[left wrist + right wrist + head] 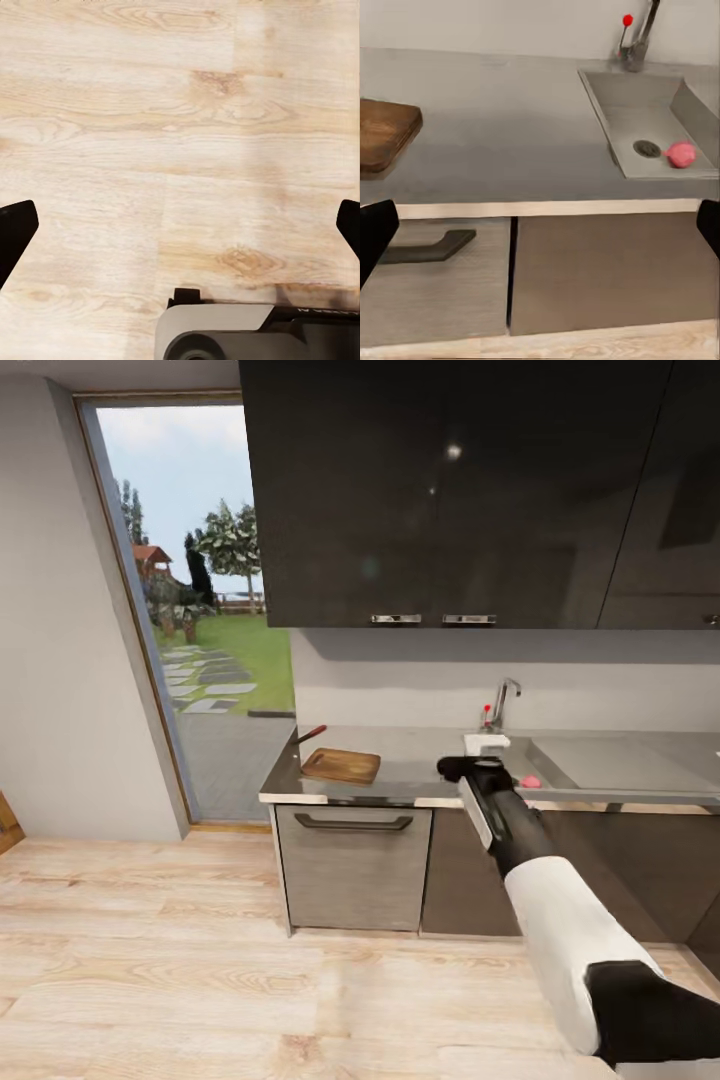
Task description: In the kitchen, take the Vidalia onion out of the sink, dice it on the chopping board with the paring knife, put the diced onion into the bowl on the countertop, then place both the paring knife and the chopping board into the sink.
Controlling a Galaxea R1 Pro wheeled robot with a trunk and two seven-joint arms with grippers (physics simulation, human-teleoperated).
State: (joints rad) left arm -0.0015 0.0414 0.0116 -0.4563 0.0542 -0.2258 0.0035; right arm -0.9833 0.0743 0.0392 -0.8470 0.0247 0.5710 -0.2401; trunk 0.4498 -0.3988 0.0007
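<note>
The pinkish Vidalia onion (681, 154) lies in the grey sink (622, 120) beside the round drain; it also peeks out past my right arm (530, 782). The brown chopping board (341, 765) (382, 135) rests on the countertop (420, 755) near its left end, with the red-handled paring knife (310, 736) just behind it. The bowl is not in view. My right gripper (452, 767) (540, 232) is open in front of the counter edge, short of the sink. My left gripper (180, 225) is open, facing the wooden floor.
A chrome tap (503, 705) with a red knob stands behind the sink, and a flat drainboard (610, 760) lies to its right. Dark wall cabinets (450, 490) hang overhead. A drawer with a bar handle (353, 822) sits under the board. A glass door (200, 620) is at the left.
</note>
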